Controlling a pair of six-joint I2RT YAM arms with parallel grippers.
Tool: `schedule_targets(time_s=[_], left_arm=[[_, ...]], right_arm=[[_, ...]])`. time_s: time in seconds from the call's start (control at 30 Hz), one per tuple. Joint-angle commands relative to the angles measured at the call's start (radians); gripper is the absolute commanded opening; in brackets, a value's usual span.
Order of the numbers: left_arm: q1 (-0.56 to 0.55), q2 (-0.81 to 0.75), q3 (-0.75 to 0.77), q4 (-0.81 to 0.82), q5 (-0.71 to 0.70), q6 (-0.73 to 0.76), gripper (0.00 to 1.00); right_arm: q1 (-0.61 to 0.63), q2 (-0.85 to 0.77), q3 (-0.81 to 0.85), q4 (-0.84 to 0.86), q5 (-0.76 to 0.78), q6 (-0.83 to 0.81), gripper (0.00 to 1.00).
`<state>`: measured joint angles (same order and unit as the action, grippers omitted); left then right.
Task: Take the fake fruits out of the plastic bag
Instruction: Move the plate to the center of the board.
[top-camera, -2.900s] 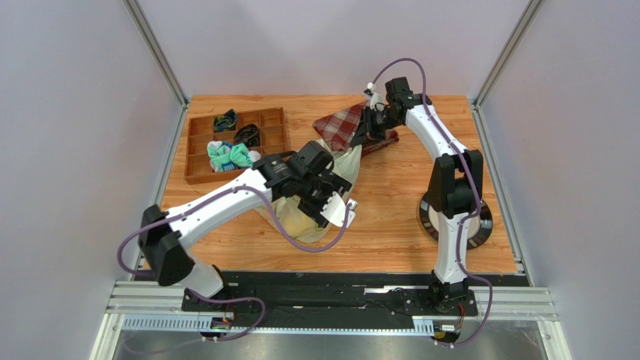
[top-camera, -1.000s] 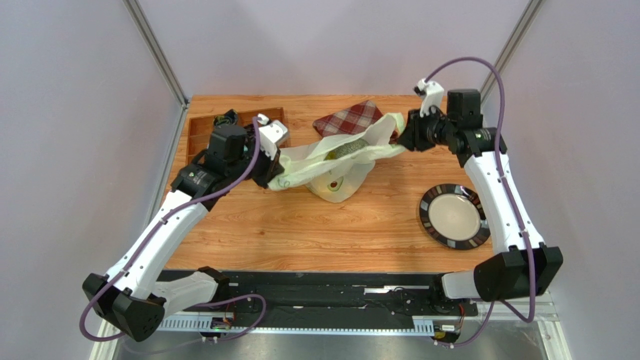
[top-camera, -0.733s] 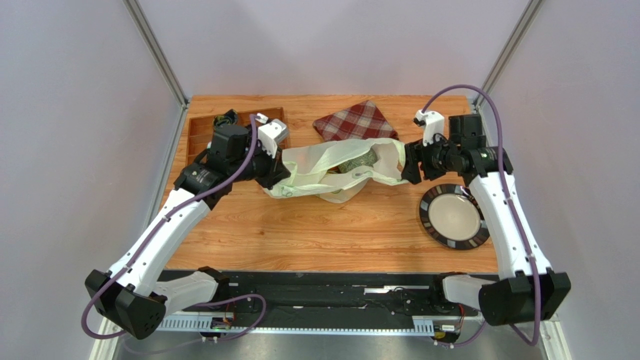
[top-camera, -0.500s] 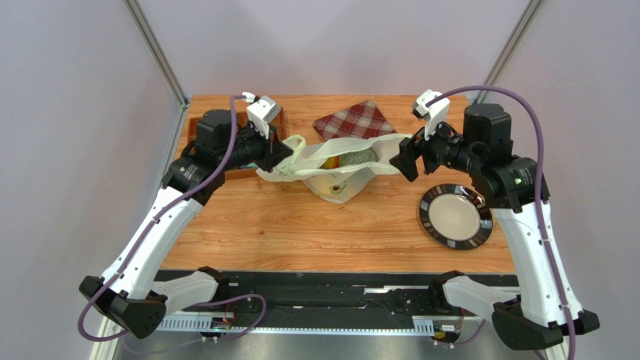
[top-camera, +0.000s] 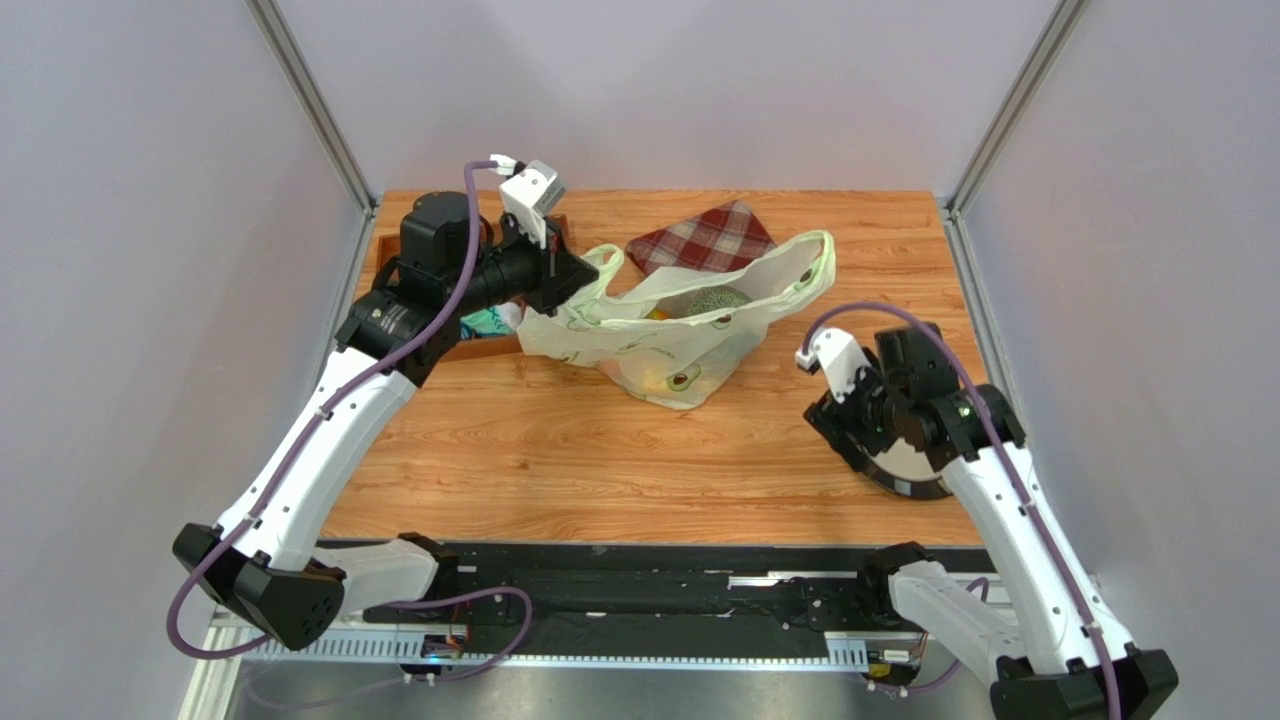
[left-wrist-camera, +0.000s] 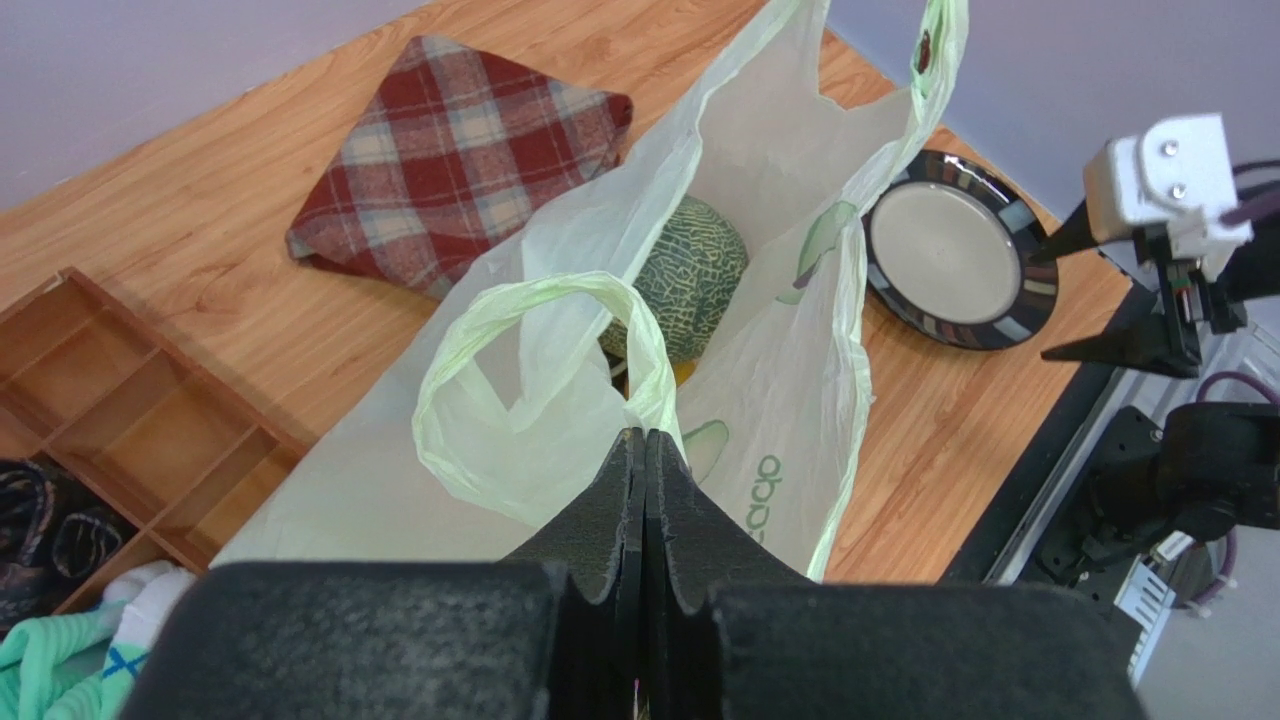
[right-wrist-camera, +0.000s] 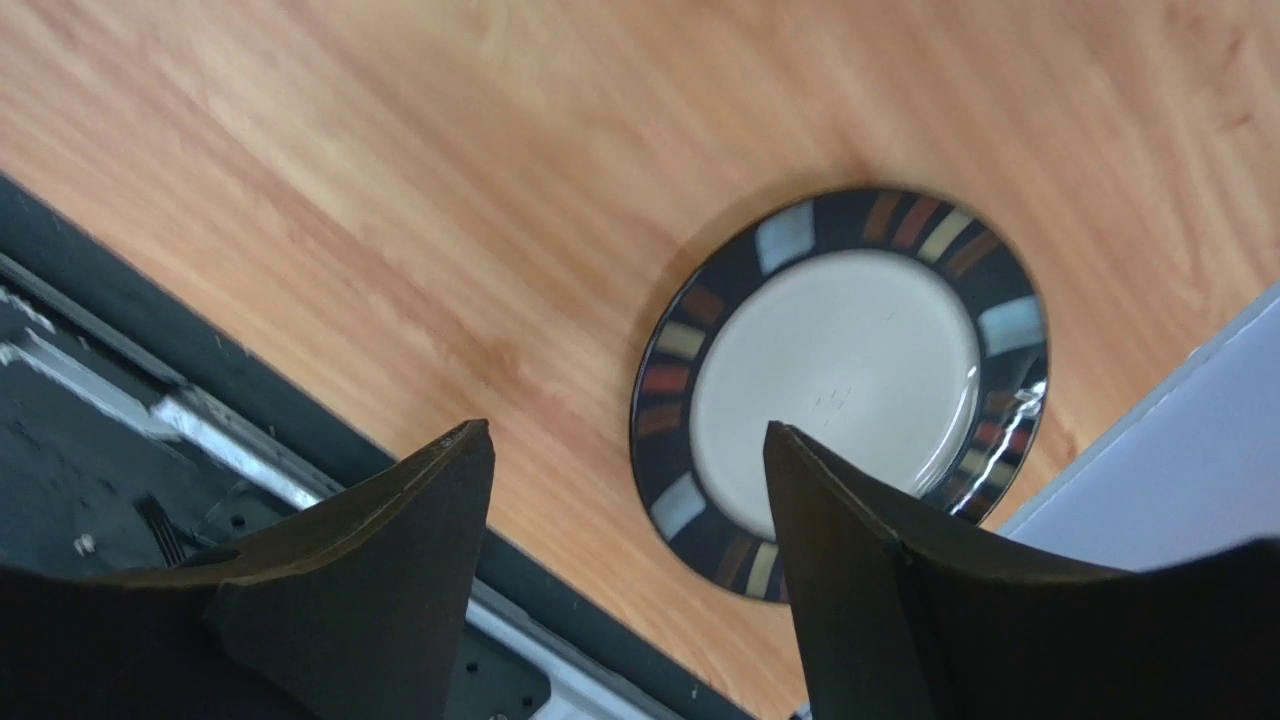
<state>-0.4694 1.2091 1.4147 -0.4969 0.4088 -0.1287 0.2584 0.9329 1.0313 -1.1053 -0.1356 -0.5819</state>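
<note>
The right gripper (right-wrist-camera: 624, 450) has released the plastic bag (left-wrist-camera: 781, 360) and withdrawn above the plate (right-wrist-camera: 679, 342), jaws spread and empty; the left gripper (left-wrist-camera: 646, 450) stays pinched on a loop handle (left-wrist-camera: 451, 435), with the melon (left-wrist-camera: 688, 270) still inside

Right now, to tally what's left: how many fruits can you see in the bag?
2: the melon in the open bag, and a yellow piece beside it. More may be hidden under the plastic.

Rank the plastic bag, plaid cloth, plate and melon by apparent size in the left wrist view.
1. plastic bag
2. plaid cloth
3. plate
4. melon, though the bag hides part of it, so plate versus melon is unsure.
</note>
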Motion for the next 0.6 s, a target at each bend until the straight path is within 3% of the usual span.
schedule_targets(time_s=[0.0,0.17,0.4,0.57], left_arm=[[0.002,-0.003,0.027,0.037,-0.005,0.011,0.0],[0.002,0.001,0.024,0.031,-0.001,0.02,0.0],[0.002,-0.01,0.013,0.021,-0.01,0.046,0.0],[0.002,-0.02,0.01,0.02,-0.01,0.06,0.0]], right_arm=[[-0.001,-0.051,-0.147,0.074,0.126,-0.096,0.73],[0.001,0.036,-0.281,0.279,0.134,-0.118,0.74],[0.004,0.217,-0.388,0.508,0.341,-0.162,0.7],[0.05,0.285,-0.476,0.63,0.448,-0.214,0.57]])
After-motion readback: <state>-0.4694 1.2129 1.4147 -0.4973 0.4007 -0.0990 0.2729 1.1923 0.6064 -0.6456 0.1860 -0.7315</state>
